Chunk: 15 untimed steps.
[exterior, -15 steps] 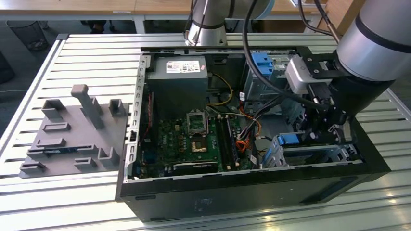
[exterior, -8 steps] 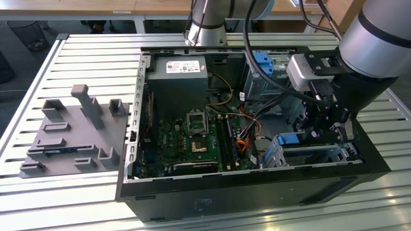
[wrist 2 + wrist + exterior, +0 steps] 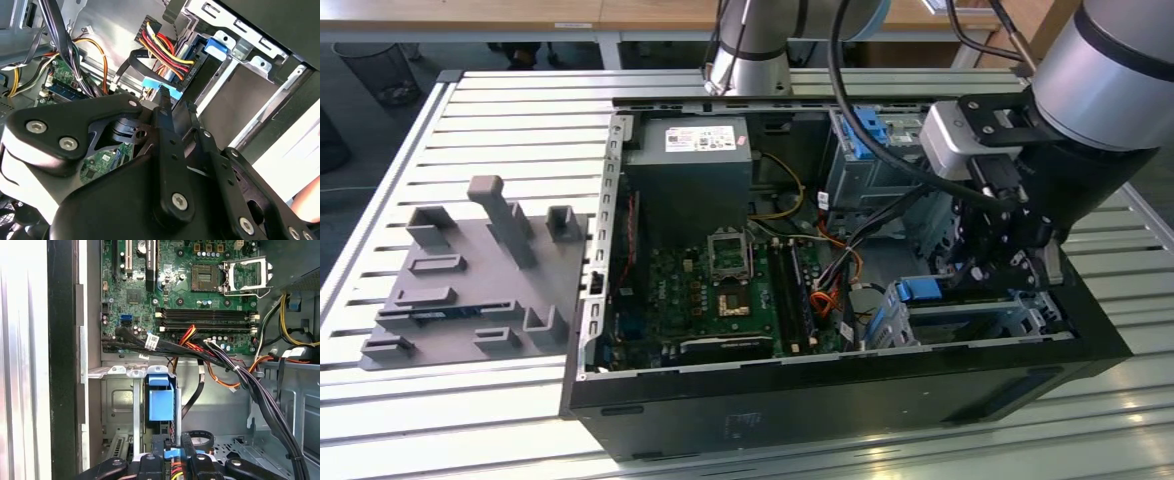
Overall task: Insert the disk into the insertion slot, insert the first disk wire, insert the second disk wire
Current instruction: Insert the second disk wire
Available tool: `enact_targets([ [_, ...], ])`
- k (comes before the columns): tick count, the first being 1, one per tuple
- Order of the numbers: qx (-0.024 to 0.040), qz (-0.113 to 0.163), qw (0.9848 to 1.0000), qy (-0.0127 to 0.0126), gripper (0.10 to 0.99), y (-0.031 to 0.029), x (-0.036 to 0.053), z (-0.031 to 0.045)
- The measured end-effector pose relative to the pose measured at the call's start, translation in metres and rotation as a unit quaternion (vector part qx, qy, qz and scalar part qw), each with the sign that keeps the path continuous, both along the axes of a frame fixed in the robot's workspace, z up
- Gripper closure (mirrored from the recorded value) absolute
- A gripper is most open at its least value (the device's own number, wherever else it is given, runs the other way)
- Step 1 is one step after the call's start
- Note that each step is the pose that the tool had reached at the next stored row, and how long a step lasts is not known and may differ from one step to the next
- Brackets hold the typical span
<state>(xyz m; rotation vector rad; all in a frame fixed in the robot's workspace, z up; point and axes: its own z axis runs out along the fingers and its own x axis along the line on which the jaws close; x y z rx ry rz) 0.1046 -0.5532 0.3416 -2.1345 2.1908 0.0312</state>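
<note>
The disk sits inside the insertion slot [image 3: 994, 322], a low grey metal cage in the computer case's corner at the exterior view's right. Its blue frame [image 3: 921, 290] [image 3: 218, 47] [image 3: 161, 402] shows at the cage mouth, while the disk's body is mostly hidden. A bundle of red, yellow and black wires [image 3: 167, 55] runs to the disk's end. My gripper [image 3: 987, 270] [image 3: 176, 100] [image 3: 176, 450] is right at that end, part open around a light-blue connector [image 3: 160, 85] [image 3: 172, 453] of a flat black wire.
The motherboard [image 3: 200, 295] lies past the cage, and black cable bundles [image 3: 240, 375] cross between them. A taller grey bay with blue tabs [image 3: 867, 150] stands at the back. The case wall [image 3: 854, 390] runs close beside the cage. A grey fixture [image 3: 467, 280] lies at the exterior view's left.
</note>
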Motion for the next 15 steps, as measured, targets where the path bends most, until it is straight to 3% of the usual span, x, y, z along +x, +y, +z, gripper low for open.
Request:
enact_targets([
  [4,0.0000,0.000,1.0000,0.0000,0.816,0.0000,0.0000,0.0027],
  [8,-0.0001,0.000,1.0000,0.0000,0.980,0.0000,0.0000,0.0047],
  [15,-0.0001,0.000,1.0000,0.0001,0.980,0.0000,0.0000,0.0078],
])
